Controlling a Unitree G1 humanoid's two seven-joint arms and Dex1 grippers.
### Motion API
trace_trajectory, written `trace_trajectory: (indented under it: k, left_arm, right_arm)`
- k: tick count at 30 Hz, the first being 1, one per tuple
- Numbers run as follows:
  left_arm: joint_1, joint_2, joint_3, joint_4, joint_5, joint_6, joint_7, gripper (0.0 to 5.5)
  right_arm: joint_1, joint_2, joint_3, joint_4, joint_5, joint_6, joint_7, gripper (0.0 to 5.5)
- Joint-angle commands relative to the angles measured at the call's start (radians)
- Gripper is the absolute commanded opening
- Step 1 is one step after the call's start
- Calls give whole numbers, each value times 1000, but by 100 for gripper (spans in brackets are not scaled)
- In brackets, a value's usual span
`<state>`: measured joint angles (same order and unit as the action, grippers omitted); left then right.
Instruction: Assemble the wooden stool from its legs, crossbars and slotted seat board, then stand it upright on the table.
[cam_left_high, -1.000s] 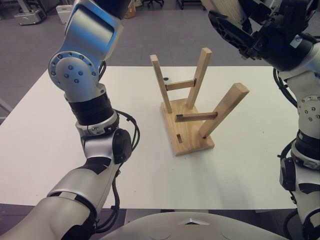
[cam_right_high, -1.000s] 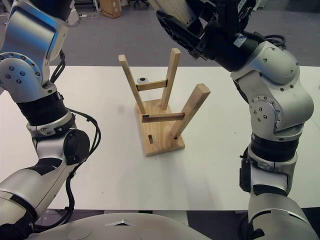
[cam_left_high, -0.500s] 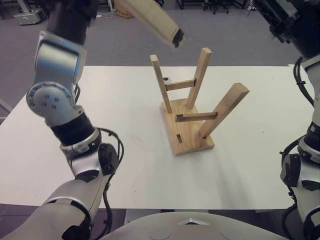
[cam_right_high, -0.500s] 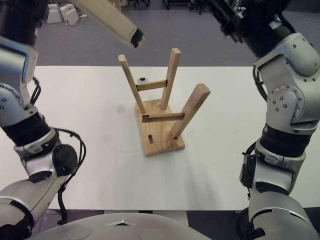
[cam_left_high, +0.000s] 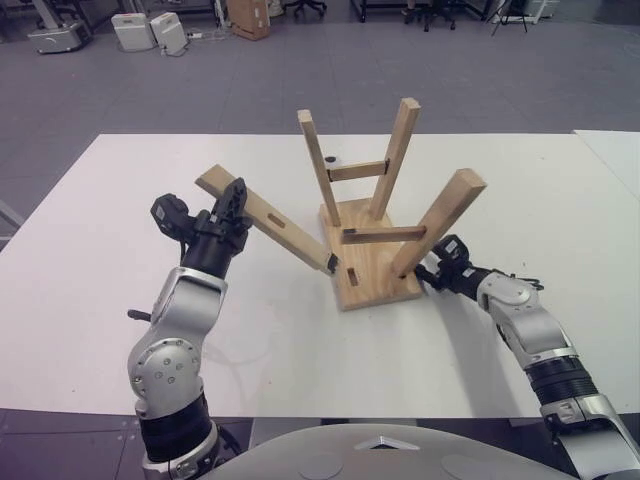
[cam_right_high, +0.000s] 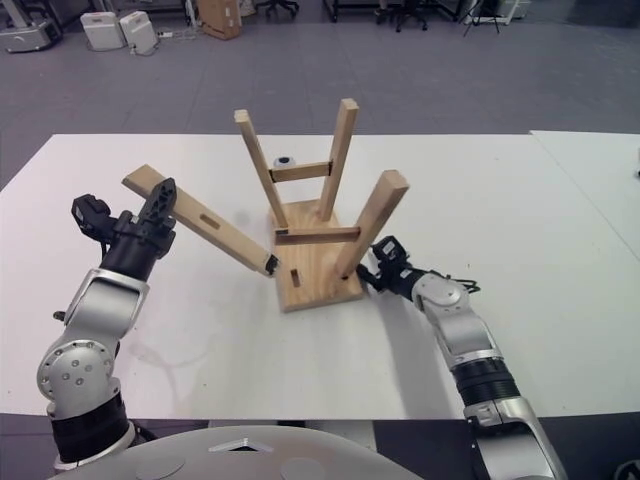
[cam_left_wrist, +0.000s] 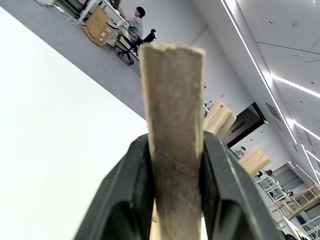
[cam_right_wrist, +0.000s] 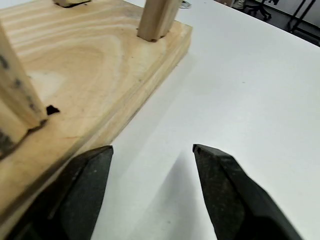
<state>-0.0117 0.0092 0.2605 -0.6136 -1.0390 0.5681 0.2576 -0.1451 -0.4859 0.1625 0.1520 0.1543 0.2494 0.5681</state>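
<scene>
On the left, the left claw (cam_left_high: 232, 205) is clamped shut around the upper end of a loose leg (cam_left_high: 275, 222). This leg slants down to the right, its lower end just beside the left edge of the seat board (cam_left_high: 372, 288). The board lies flat at the middle of the white worktop (cam_left_high: 500, 180). Three legs stand up from it: a left leg (cam_left_high: 322, 168), a far leg (cam_left_high: 393, 158) and a right leg (cam_left_high: 440, 220). An upper crossbar (cam_left_high: 358, 171) joins the left and far legs; a lower crossbar (cam_left_high: 382, 235) juts from the right leg, its left end free. A small round object (cam_left_high: 330, 158) lies beyond. The right claw (cam_left_high: 428, 272) sits low beside the board's right near corner, fingers spread, holding nothing.
</scene>
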Motion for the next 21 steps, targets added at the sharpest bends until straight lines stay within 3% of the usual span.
trace_trajectory:
  k: [1,9,17,21]
  left_arm:
    - [9,-10,-37,55,117,-58,-16,101]
    - [37,20,-159,167,417,-175,-106,101]
    - [96,137,-339,73,632,-52,-101,101]
    - [56,104,-397,115,708,-56,-87,101]
  right_arm:
    - [6,47,40,-1,-28,28,5,300]
    - [5,116,62,-84,-25,19,15,300]
    - [-26,165,48,-117,-19,8,15,300]
    - [-18,167,57,-138,-38,7,16,300]
